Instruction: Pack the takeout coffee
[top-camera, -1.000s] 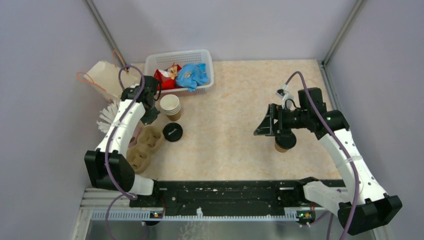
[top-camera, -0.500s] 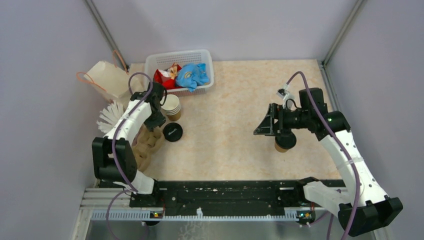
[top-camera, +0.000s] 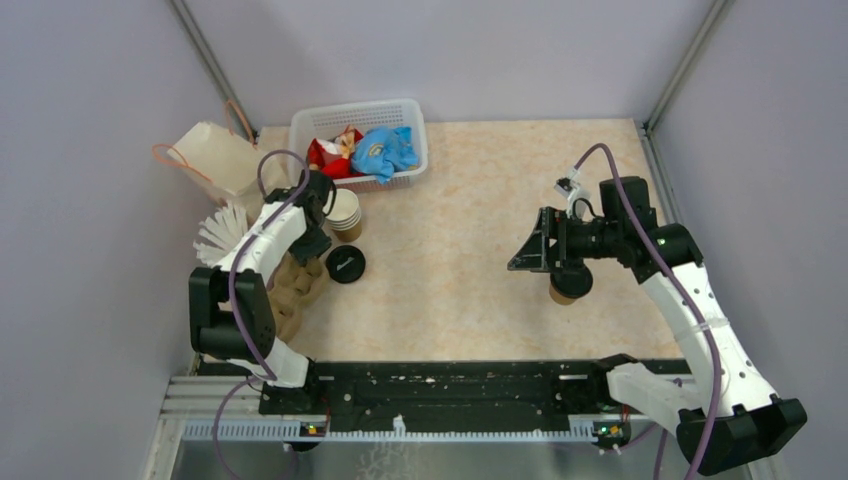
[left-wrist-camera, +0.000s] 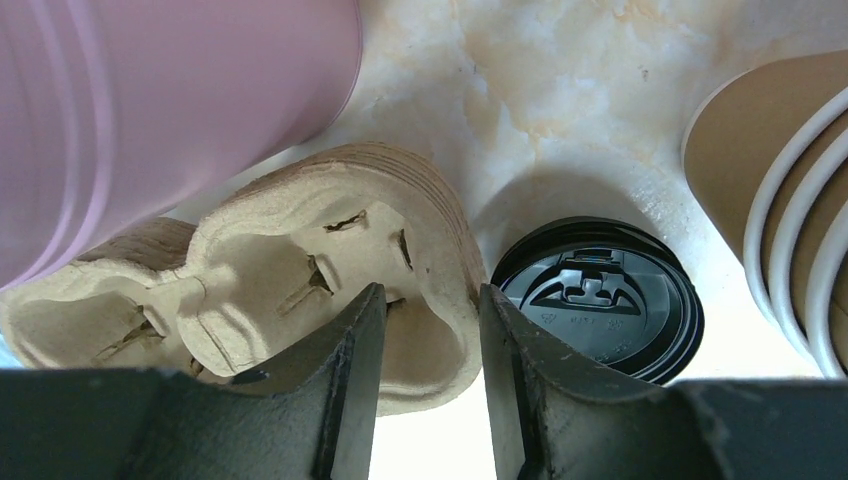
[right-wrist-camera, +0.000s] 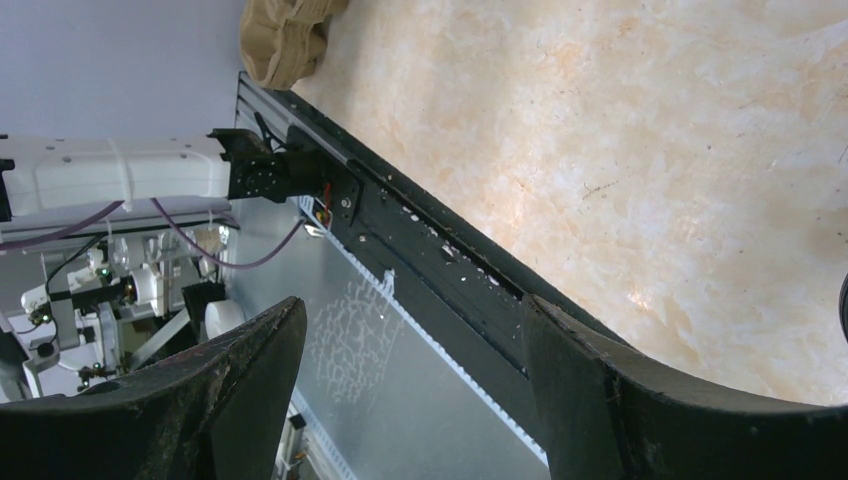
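Note:
The takeout coffee (top-camera: 563, 289), a brown paper cup with a black lid, stands on the table right of centre, partly under my right wrist. My right gripper (top-camera: 523, 256) points left, just left of the cup, open and empty (right-wrist-camera: 410, 310). My left gripper (top-camera: 308, 245) is at the far left over the pulp cup carrier (top-camera: 288, 292). In the left wrist view its jaws (left-wrist-camera: 430, 300) stand a little apart astride the carrier's rim (left-wrist-camera: 330, 240), not clamped on it.
A loose black lid (top-camera: 345, 264) lies right of the carrier (left-wrist-camera: 600, 305). A stack of lidless cups (top-camera: 342, 212) stands behind it (left-wrist-camera: 790, 180). A white basket (top-camera: 300, 130) of snack packets, a paper bag (top-camera: 215, 155) and white cutlery (top-camera: 215, 235) are at the back left. A pink object (left-wrist-camera: 150, 120) is beside the carrier.
My left gripper has moved down over the carrier. The right arm and the coffee have not moved.

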